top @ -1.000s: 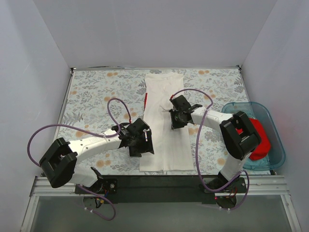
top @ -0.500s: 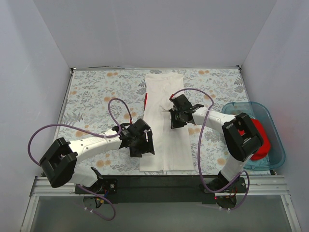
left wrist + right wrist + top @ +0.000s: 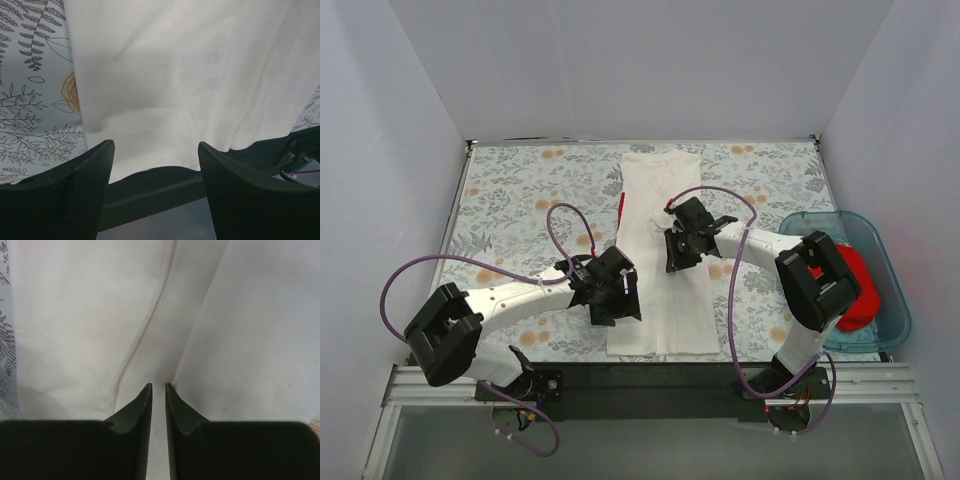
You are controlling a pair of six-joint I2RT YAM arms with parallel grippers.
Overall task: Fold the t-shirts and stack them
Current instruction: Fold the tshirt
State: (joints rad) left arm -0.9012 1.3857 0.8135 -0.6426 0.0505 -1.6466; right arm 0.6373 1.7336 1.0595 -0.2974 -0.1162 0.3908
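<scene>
The white t-shirt [image 3: 658,185] lies as a long narrow strip down the middle of the table, with a bit of red print at its left edge. My left gripper [image 3: 618,300] is open low over the strip's near left part; in the left wrist view the gripper [image 3: 155,145] spans the near hem of the shirt [image 3: 175,75]. My right gripper [image 3: 677,250] is at the strip's middle right. In the right wrist view the gripper [image 3: 158,385] is closed to a slit on a fold of the shirt [image 3: 75,315]. The red t-shirt [image 3: 855,285] lies in the tub.
A translucent blue plastic tub [image 3: 890,285] stands at the table's right edge beside the right arm. The flowered tablecloth [image 3: 520,190] covers the table. The black front rail [image 3: 165,192] runs just past the shirt's near hem. White walls enclose three sides.
My right gripper has moved a little left and nearer, and the shirt's near part has shifted slightly left with it. My left gripper has stayed in place.
</scene>
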